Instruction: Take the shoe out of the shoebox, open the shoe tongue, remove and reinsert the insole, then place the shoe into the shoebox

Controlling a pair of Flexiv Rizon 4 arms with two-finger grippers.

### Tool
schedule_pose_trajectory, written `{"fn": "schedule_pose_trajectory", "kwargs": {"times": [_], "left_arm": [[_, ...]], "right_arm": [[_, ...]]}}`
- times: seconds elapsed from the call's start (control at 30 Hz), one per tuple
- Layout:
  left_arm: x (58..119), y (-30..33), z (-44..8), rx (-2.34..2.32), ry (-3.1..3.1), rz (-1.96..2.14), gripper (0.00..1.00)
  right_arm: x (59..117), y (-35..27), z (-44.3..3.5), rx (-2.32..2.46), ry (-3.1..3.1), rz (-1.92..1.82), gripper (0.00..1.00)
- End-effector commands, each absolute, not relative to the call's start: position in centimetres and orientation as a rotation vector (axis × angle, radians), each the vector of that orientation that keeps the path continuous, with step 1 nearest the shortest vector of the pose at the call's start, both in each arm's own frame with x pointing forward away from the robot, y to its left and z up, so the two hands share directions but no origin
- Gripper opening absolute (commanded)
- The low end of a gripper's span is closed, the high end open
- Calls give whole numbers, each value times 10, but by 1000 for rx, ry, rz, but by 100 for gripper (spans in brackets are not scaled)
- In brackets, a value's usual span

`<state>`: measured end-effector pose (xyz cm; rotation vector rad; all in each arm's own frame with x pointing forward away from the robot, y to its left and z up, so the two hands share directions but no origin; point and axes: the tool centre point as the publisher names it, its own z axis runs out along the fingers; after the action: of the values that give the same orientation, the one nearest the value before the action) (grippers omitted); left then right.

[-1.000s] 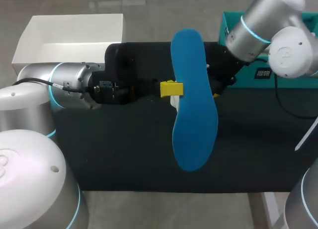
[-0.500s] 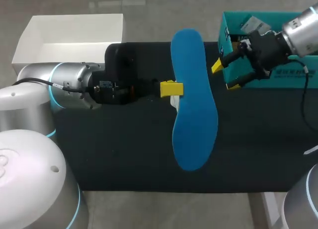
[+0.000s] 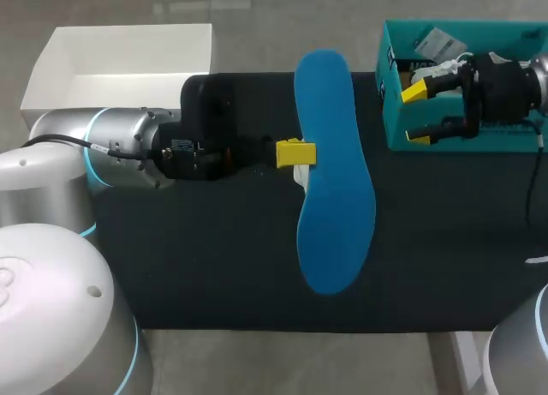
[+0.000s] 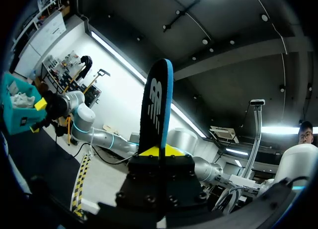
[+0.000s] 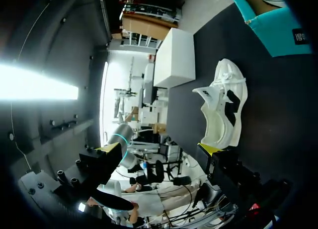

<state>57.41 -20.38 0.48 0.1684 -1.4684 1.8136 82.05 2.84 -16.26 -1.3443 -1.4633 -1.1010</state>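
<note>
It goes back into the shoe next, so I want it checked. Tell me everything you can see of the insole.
The insole is one long, foot-shaped piece, bright blue on the face turned up, dark with a white mark on the back; it looks like thin foam. It is held above the black mat, its length running away from the robot. The left claw is shut on its side edge near mid-length. Nothing else visibly touches it.

Insole (image 3: 334,189) showing matt blue foam; surface (image 3: 214,266) wearing matt black cloth; shoebox (image 3: 445,140) looking smooth teal cardboard.
</note>
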Motion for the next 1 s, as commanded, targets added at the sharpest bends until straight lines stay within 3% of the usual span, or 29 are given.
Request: {"fn": "schedule_pose_trajectory", "kwargs": {"times": [0.03, 0.57, 1.0], "left_arm": [[574, -205, 4, 167, -1466, 1815, 0], [574, -205, 4, 167, -1466, 1815, 0], [574, -205, 4, 167, -1466, 1815, 0]], "right_arm": [[818, 30, -164, -1348, -1460, -1106, 100], [825, 1, -69, -1336, -1394, -1224, 100], [823, 8, -59, -1312, -1349, -1297, 100]]}}
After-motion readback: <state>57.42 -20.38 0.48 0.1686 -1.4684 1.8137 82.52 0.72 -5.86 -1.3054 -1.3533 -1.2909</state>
